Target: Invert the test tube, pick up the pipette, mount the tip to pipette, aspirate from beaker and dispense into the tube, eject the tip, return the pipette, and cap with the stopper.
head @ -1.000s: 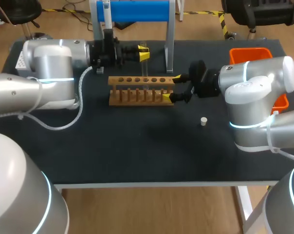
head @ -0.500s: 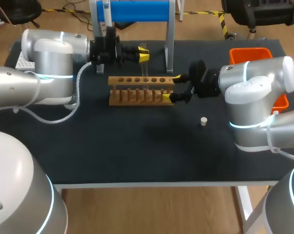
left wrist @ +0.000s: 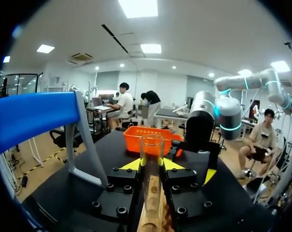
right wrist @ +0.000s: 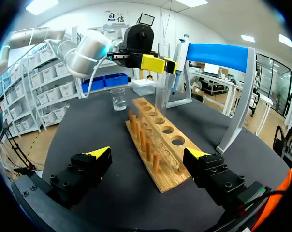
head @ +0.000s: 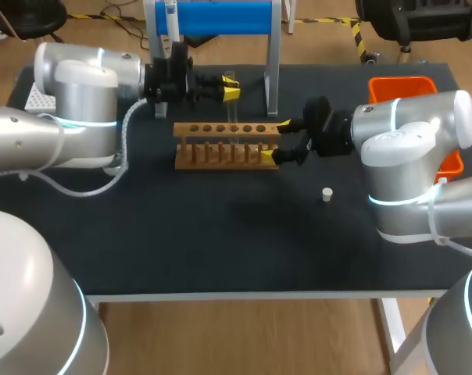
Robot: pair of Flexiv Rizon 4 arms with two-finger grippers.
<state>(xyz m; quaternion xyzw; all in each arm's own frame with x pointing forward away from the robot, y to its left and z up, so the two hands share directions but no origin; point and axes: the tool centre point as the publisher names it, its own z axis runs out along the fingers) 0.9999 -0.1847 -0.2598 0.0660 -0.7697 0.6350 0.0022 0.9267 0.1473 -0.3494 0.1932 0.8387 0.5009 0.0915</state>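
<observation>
My left gripper (head: 230,88) is shut on a clear test tube (head: 233,109), which stands upright, mouth up, its lower end in a hole of the wooden rack (head: 220,148). In the left wrist view the test tube (left wrist: 152,159) sits between the yellow fingertips (left wrist: 130,165). My right gripper (head: 277,141) is open, its fingers either side of the rack's right end; the rack (right wrist: 160,145) lies between them untouched. The pipette (head: 170,23) hangs on the blue stand. A white stopper (head: 327,194) lies on the table. The beaker (right wrist: 118,99) stands beyond the rack.
An orange bin (head: 412,84) sits at the back right, partly behind my right arm. A tip box (head: 33,98) is at the far left behind my left arm. The blue stand's leg (head: 272,78) stands just behind the rack.
My left arm's body has swung back and up a little, while its gripper and the tube stayed almost in place. The right arm has not moved.
</observation>
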